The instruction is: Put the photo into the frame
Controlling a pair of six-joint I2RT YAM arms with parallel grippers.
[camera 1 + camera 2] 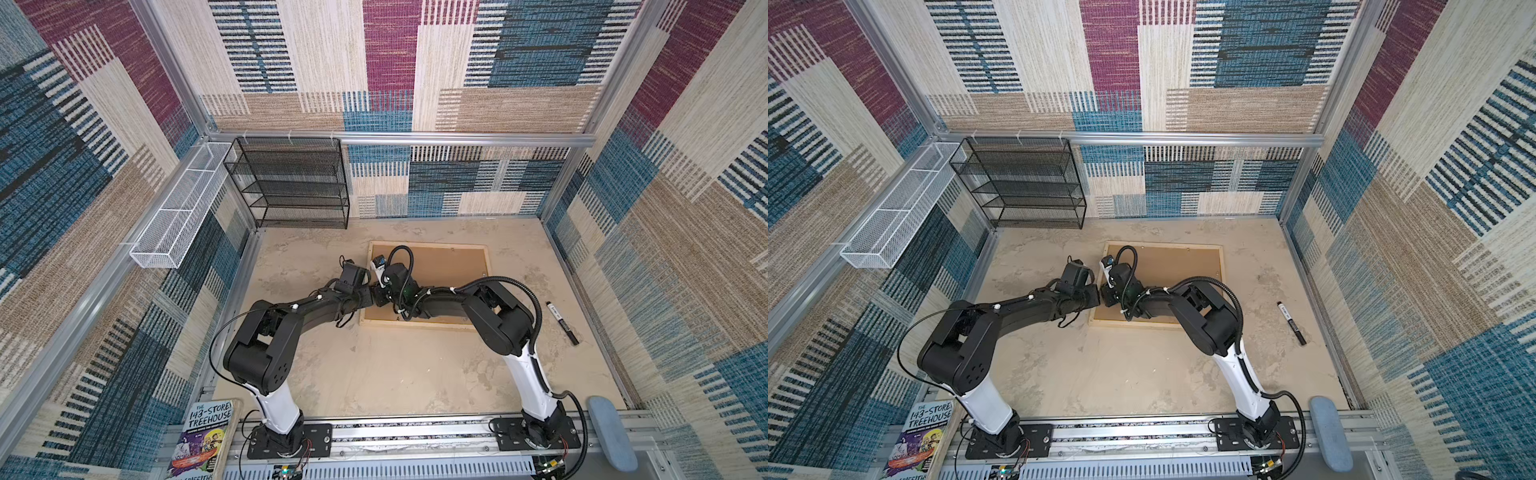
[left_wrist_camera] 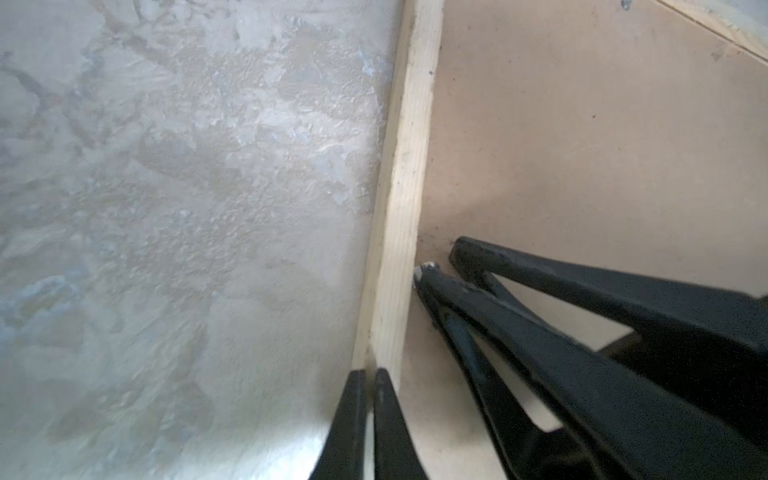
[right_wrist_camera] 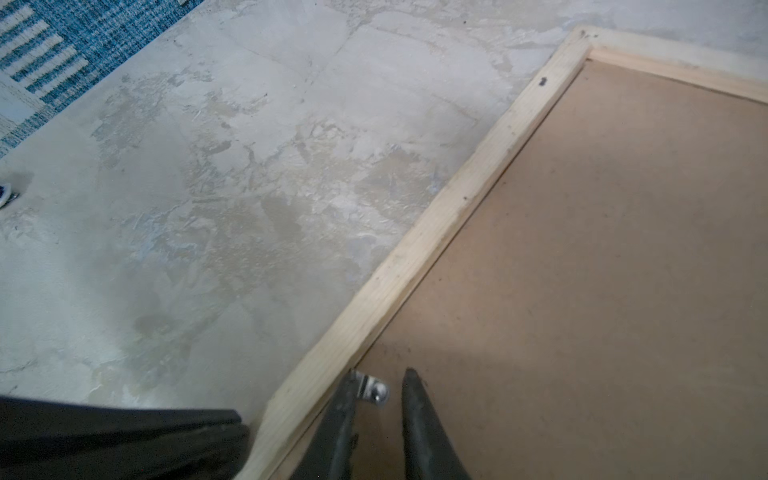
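You're pinning the frame rail with the left gripper, fingers together. The right gripper, fingers slightly apart, is straddling the metal tab; work low, turning it slowly.

The left arm and right arm are matte black links and joints above a white lowest link, each on a black, screwed base plate. Ribbed black hose and white zip ties run along them. The left gripper and right gripper have slim, tapered black fingers.

Table front open — frame rim crowded.
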